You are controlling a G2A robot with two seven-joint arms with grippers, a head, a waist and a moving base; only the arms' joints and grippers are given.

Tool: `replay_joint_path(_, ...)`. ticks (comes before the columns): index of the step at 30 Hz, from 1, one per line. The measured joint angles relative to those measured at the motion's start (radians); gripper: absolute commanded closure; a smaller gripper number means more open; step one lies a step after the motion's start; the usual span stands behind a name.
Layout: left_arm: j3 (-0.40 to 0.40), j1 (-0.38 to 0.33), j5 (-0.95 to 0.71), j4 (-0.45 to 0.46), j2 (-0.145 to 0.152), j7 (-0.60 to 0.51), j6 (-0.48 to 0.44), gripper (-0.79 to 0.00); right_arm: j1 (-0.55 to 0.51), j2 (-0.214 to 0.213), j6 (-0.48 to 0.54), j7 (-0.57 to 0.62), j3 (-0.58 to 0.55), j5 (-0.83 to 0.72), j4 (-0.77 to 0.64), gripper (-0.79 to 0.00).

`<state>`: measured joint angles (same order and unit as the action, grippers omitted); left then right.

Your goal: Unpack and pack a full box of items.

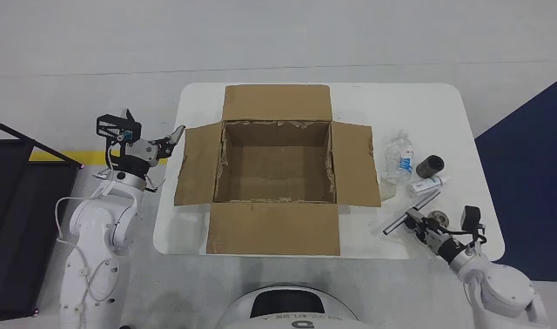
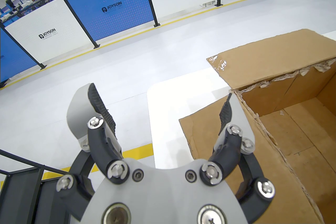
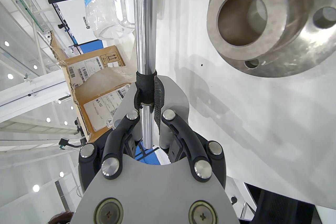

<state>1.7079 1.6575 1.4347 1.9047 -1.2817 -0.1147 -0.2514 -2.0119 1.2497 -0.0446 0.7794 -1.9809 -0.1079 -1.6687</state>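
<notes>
from above, the box (image 1: 274, 174) sits in the middle of the white table (image 1: 418, 103). it is open, with all four flaps folded out flat, and i can see its bare brown floor. my left gripper (image 1: 176, 140) hangs at the table's left edge, just beside the box's left flap. its fingers are apart. to the right of the box lie a clear bottle (image 1: 399, 157), a dark roll (image 1: 429, 166) and a white tube (image 1: 426, 184), all close together. nearer to me, by the table's front right corner, my right gripper (image 1: 424, 227) holds a shiny rod (image 1: 399, 224). a metal ring (image 1: 441, 217) sits just beside it.

from my left wrist, my two fingers (image 2: 101, 107) stand wide apart with nothing between them. past them i see the table's corner, a flap of the box, and the box's torn top edge and inside wall.

from my right wrist, my fingers are squeezed tight on the rod, near one end of it. the rest of the rod sticks straight out over the table. the metal ring lies flat on the table beside the rod, with a big round hole in its middle. the bottle lies on its side on the other side of the rod. the box's outside wall, with paper labels on it, is beyond that.
</notes>
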Motion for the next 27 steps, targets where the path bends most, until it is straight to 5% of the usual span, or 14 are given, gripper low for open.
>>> replay_joint_path(5, 0.0, 0.0, 0.0, 0.0, 0.0, 0.0, 0.0, -0.785, 0.027, -0.004, -0.009, 0.003, 0.018, 0.008, 0.028, -0.179)
replay_joint_path(13, 0.0, 0.0, 0.0, 0.0, 0.0, 0.0, 0.0, -0.785, 0.04, -0.009, 0.003, -0.018, 0.038, 0.031, 0.026, -0.194)
replay_joint_path(23, 0.0, 0.0, 0.0, 0.0, 0.0, 0.0, 0.0, -0.785, -0.107, -0.003, 0.016, -0.131, -0.003, 0.052, -0.187, -0.296)
replay_joint_path(26, 0.0, 0.0, 0.0, 0.0, 0.0, 0.0, 0.0, -0.785, -0.164, -0.001, 0.01, -0.159, -0.017, 0.077, -0.289, -0.388)
replay_joint_path(27, 0.0, 0.0, 0.0, 0.0, 0.0, 0.0, 0.0, -0.785, -0.181, -0.001, 0.009, -0.164, -0.02, 0.086, -0.322, -0.723)
